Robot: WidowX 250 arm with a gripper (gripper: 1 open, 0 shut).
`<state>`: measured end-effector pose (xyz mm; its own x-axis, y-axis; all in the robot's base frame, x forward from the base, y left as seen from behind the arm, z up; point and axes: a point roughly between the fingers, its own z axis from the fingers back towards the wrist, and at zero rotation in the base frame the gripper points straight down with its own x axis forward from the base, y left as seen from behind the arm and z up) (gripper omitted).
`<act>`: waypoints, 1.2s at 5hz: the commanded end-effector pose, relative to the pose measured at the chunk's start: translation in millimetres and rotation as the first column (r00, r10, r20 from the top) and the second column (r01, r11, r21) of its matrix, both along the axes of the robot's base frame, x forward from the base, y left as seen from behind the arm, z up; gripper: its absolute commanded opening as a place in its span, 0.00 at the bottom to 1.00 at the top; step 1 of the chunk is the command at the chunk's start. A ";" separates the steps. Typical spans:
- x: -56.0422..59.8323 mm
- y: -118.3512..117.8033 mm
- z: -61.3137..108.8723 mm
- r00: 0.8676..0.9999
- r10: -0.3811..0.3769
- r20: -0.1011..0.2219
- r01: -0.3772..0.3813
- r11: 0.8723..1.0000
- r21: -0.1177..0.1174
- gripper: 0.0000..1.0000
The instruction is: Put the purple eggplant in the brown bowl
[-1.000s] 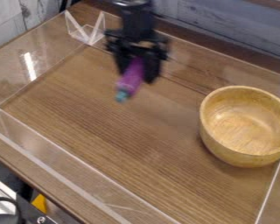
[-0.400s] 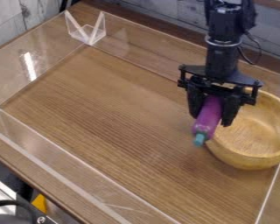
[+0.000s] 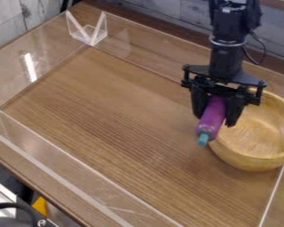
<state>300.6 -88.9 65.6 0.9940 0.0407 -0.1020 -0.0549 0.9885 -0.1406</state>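
Observation:
The purple eggplant (image 3: 212,118) hangs tilted, its teal stem end (image 3: 202,139) pointing down, clamped between the black fingers of my gripper (image 3: 219,105). The gripper points straight down and is shut on the eggplant's upper part. It hovers at the left rim of the brown bowl (image 3: 261,151), a large light wooden bowl at the right edge of the table. The eggplant's lower tip is just outside the bowl's near-left wall, above the tabletop. The bowl's inside shows nothing in it.
The wooden tabletop (image 3: 97,106) is ringed by low clear plastic walls (image 3: 61,168). A clear plastic stand (image 3: 86,28) sits at the back left corner. A grey plank wall runs behind the table.
Since a second ago the gripper carried the eggplant from the middle of the table rightward to the bowl's left rim. Over the last half second it stayed put.

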 end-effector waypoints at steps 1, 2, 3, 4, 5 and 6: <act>11.2 -10.6 23.1 0.997 0.001 0.079 0.000 1.000 -0.011 0.00; 8.9 -21.3 23.7 0.997 -0.011 0.083 0.012 1.000 -0.013 0.00; 6.2 -31.6 24.2 0.996 -0.022 0.087 0.023 1.000 -0.016 0.00; 8.3 -28.5 24.5 0.996 -0.004 0.088 0.006 1.000 -0.017 0.00; 10.4 -25.2 24.8 0.996 0.014 0.090 -0.013 1.000 -0.018 0.00; 11.9 -21.9 25.2 0.995 0.032 0.092 -0.030 0.999 -0.019 0.00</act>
<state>302.2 -97.6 68.5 0.9906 0.0949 -0.0983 -0.1070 0.9861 -0.1268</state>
